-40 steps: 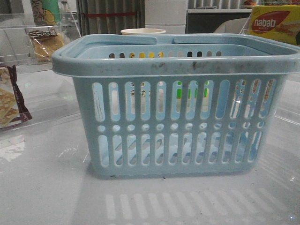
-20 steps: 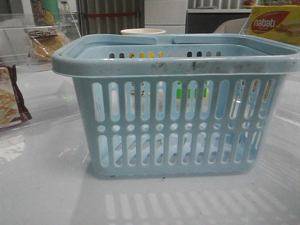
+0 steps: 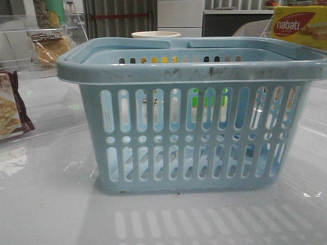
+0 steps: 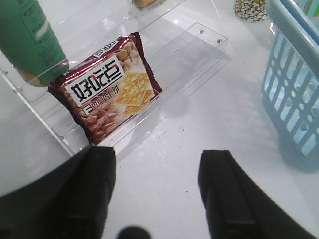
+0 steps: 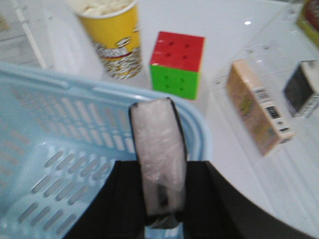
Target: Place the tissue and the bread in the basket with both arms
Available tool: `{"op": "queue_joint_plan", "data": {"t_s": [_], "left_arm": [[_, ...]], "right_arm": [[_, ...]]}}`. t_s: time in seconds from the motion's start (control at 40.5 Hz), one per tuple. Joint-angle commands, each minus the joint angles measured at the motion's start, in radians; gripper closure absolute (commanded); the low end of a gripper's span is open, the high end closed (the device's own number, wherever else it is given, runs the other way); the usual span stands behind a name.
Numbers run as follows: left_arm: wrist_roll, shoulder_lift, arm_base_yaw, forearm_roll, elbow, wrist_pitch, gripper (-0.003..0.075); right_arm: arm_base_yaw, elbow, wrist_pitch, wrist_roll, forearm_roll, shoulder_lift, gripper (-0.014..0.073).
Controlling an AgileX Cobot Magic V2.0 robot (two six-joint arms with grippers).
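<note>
The light-blue basket (image 3: 191, 138) stands in the middle of the table. My right gripper (image 5: 159, 199) is shut on the tissue (image 5: 158, 142), a grey-white pack with black edges, and holds it over the basket's rim (image 5: 197, 117), above its inside. The bread (image 3: 49, 48) lies on a clear shelf at the far left. My left gripper (image 4: 162, 191) is open and empty above the bare table, near the maroon-edged cracker bag (image 4: 107, 89), with the basket (image 4: 294, 99) to its side. Neither gripper shows in the front view.
A yellow paper cup (image 5: 112, 40) and a red-green cube (image 5: 177, 64) stand just behind the basket. A tan box (image 5: 256, 112) and a black-white pack (image 5: 302, 89) lie on a clear tray. A green bottle (image 4: 30, 42) stands by the cracker bag. The nabati box (image 3: 299, 25) is at the far right.
The slots at the basket's right side look a little darker now. Nothing else has visibly moved in the front view.
</note>
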Motion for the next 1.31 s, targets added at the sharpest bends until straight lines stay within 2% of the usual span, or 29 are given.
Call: {"op": "queue_joint_plan", "data": {"t_s": [0.0, 0.123, 0.173, 0.247, 0.346, 0.42, 0.691, 0.938, 1.284], "left_arm": [[-0.012, 0.002, 0.001, -0.01, -0.028, -0.081, 0.0286], [-0.012, 0.002, 0.001, -0.01, -0.028, -0.081, 0.0286], [-0.012, 0.002, 0.001, -0.01, -0.028, -0.081, 0.0286], [-0.012, 0.002, 0.001, -0.01, -0.028, -0.081, 0.0286], [-0.012, 0.002, 0.001, -0.01, -0.028, -0.081, 0.0286], [-0.012, 0.002, 0.001, -0.01, -0.028, -0.081, 0.0286], [-0.012, 0.002, 0.001, -0.01, -0.028, -0.081, 0.0286], [-0.012, 0.002, 0.001, -0.01, -0.028, -0.081, 0.0286], [-0.012, 0.002, 0.001, -0.01, -0.028, -0.081, 0.0286]], "right_arm": [[0.096, -0.031, -0.033, -0.011, 0.008, -0.01, 0.0411], [0.185, -0.031, -0.042, -0.011, 0.008, 0.035, 0.0403], [0.202, -0.031, -0.048, -0.011, 0.008, 0.053, 0.037], [0.22, -0.031, -0.058, -0.011, 0.008, 0.082, 0.0269], [0.22, -0.031, -0.088, -0.011, 0.008, 0.11, 0.0084], [0.22, -0.031, -0.101, -0.011, -0.004, 0.11, 0.0027], [0.22, 0.016, -0.103, -0.012, -0.036, -0.046, 0.0068], [0.22, 0.232, -0.095, -0.014, -0.098, -0.297, 0.0075], [0.22, 0.467, 0.0, -0.014, -0.101, -0.622, 0.0075]]}}
